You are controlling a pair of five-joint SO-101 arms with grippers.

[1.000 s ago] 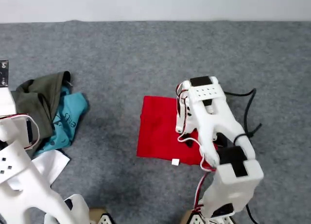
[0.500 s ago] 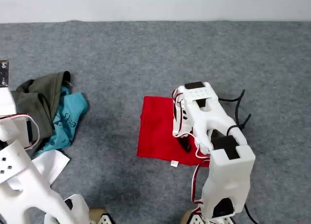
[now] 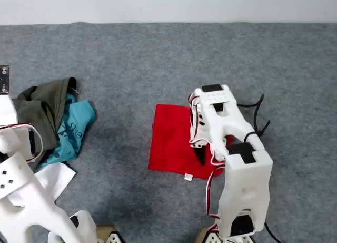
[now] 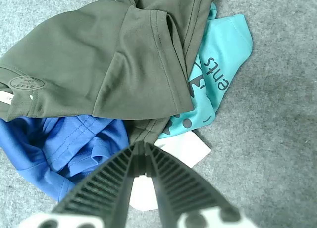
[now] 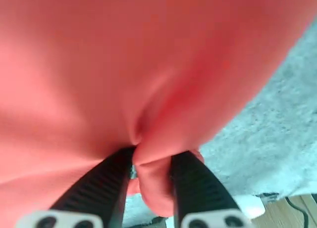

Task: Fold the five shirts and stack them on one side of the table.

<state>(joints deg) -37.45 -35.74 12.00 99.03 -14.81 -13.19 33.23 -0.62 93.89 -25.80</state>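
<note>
A folded red shirt (image 3: 171, 140) lies in the middle of the grey table. My right gripper (image 5: 148, 163) is down on its near right part, shut on a pinched fold of the red shirt (image 5: 148, 89); in the high view the right arm (image 3: 224, 132) covers that spot. At the left edge lies a heap of shirts: olive (image 3: 39, 108), teal (image 3: 73, 129) and white (image 3: 52, 180). My left gripper (image 4: 142, 156) hangs shut above the heap, over the olive shirt (image 4: 99, 65), a blue shirt (image 4: 59, 144), the teal shirt (image 4: 218, 74) and the white shirt (image 4: 183, 149).
The grey felt table (image 3: 168, 58) has free room at the back and on the right side. A black cable (image 3: 260, 124) trails beside the right arm. The left arm's white body (image 3: 26, 201) stands at the near left corner.
The right arm moved a little to the left, and its gripper came down onto the red shirt's near right part. The left arm and the heap stayed still.
</note>
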